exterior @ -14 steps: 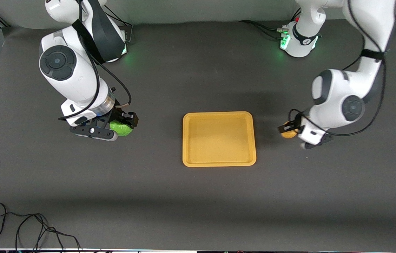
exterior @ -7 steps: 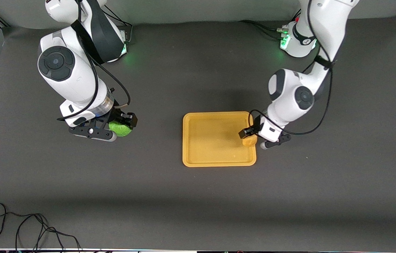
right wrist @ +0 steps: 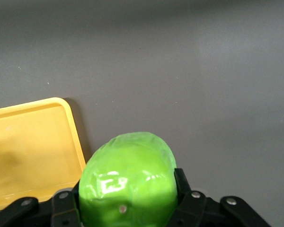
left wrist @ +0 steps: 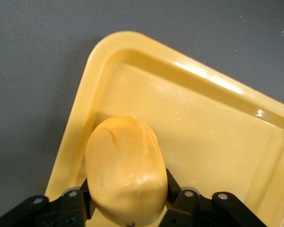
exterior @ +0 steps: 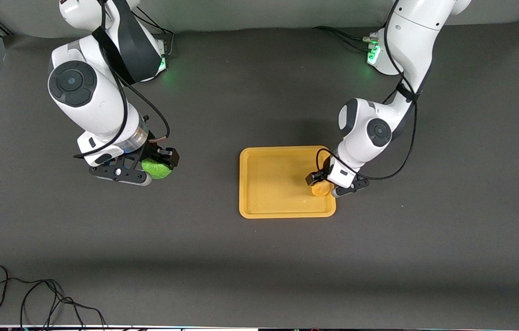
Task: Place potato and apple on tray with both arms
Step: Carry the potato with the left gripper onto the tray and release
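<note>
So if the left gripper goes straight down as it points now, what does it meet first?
Most likely the floor of the tray, close to its rim; the left gripper holds the potato just over it.

Dark grey matte table point(exterior: 259, 257) is filling nearly the whole front frame. Yellow-orange tray point(exterior: 287, 214) is lying flat on it just below and right of frame centre, long side running across the frame. Loose black cable point(exterior: 43, 299) is lying coiled in the lower corner at the right arm's end. Along the upper edge, the right arm's base point(exterior: 160, 64) and the left arm's base point(exterior: 377, 62) are standing, both glowing green. Thin black leads point(exterior: 342, 36) are trailing from the left arm's base.
</note>
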Tool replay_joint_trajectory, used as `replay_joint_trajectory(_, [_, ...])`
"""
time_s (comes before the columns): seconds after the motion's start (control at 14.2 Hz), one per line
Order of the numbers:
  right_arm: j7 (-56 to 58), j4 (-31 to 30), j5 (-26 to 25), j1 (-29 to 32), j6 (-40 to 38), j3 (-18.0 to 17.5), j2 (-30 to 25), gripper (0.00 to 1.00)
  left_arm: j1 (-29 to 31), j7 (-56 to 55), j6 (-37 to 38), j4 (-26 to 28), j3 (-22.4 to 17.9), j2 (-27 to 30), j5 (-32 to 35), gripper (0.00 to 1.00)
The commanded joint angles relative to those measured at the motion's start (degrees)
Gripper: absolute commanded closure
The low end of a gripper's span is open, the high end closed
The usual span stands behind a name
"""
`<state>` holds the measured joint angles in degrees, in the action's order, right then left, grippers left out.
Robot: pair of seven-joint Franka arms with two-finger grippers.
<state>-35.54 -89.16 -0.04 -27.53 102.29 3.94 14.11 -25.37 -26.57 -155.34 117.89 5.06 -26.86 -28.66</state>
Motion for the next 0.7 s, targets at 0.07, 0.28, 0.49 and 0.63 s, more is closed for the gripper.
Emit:
replay_joint_trajectory(0.07, [1.35, 0.91, 1.19, 0.11, -1.04, 0.28, 0.12, 0.56, -0.65, 0.47, 2.40, -0.81, -0.67, 0.23, 1.23, 0.01])
replay_joint_trajectory(0.28, [1.35, 0.91, 1.19, 0.11, -1.04, 0.28, 0.12, 0.56, -0.21, 0.20, 6.26, -0.82, -0.76, 0.58, 1.77, 0.00])
replay_joint_trajectory(0.49, [1.35, 0.91, 1.19, 0.11, -1.04, 0.28, 0.12, 0.56, -0.12, 0.20, 9.70, -0.90, -1.11, 0.93, 2.12, 0.00])
replay_joint_trajectory(0.63, [1.35, 0.91, 1.19, 0.11, -1.04, 0.19, 0.12, 0.56, 0.23, 0.20, 13.11, -1.16, -1.81, 1.98, 3.34, 0.00])
